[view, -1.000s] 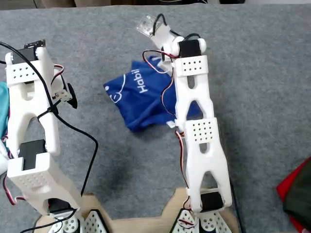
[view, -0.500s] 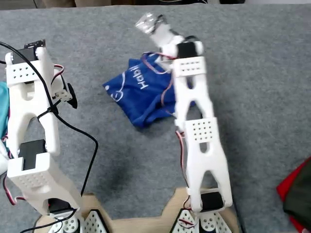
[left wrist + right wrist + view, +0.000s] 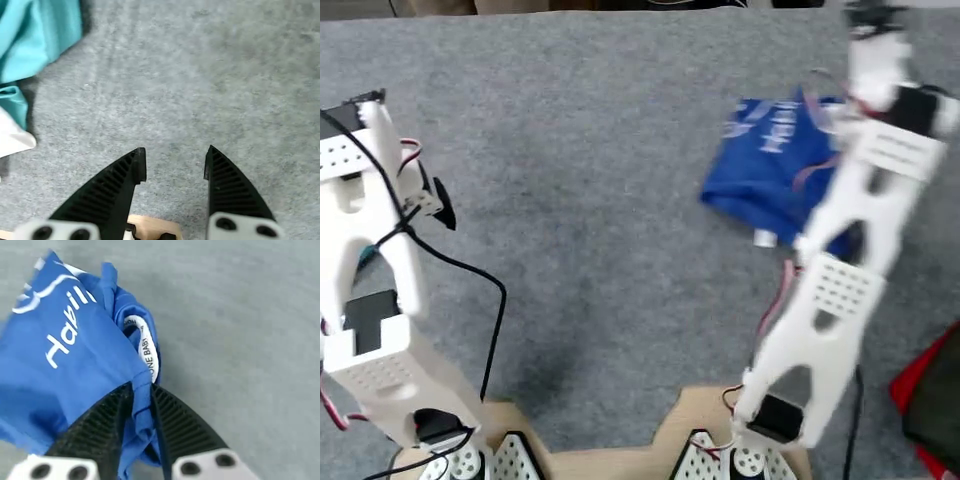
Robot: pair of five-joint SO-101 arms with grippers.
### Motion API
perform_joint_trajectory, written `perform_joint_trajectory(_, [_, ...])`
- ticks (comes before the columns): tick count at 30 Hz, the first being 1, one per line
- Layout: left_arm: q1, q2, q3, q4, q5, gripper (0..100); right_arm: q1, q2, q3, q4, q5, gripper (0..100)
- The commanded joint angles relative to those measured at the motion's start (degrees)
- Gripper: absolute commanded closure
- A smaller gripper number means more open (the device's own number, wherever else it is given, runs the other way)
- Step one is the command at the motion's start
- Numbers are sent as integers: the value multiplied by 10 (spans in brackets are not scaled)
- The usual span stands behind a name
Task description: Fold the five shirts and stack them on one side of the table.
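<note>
While right gripper (image 3: 141,386) pinches blue shirt (image 3: 70,365), arm (image 3: 840,290) overlapping it, left gripper (image 3: 175,162) agape, teal cloth (image 3: 37,35), perhaps shirts, nearby.

Soft, even light falls from overhead. The arms (image 3: 370,230) cast faint, diffuse shadows on the mat (image 3: 600,200). Thin dark shadows edge the blue shirt (image 3: 770,170) and the teal cloth (image 3: 35,35). The white plastic looks bright, without hard glare.

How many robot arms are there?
2. Left arm, left side: left end effector open above the mat. Right arm, right side: right end effector shut on the blue shirt.
</note>
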Motion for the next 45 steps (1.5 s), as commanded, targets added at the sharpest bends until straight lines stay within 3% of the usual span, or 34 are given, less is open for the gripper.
perform_joint_trajectory(1, [-15,-8,-20,7,-11,797,74,-112,37,9,16,994])
perform_joint_trajectory(11, [-9,-37,-18,7,-29,797,238,-335,355,6,94,994])
perform_joint_trajectory(23, [12,-114,-13,7,-24,797,189,-571,461,9,111,994])
perform_joint_trajectory(32, [15,-177,76,7,-24,797,298,-624,619,6,162,994])
perform_joint_trajectory(35, [16,-188,98,7,-24,797,293,-664,633,7,185,994])
perform_joint_trajectory(38, [24,-190,106,7,-24,797,238,-735,639,9,183,994])
perform_joint_trajectory(42, [25,-193,108,7,-24,797,168,-833,676,9,143,994])
perform_joint_trajectory(45, [24,-193,108,7,-24,797,154,-867,736,9,127,994])
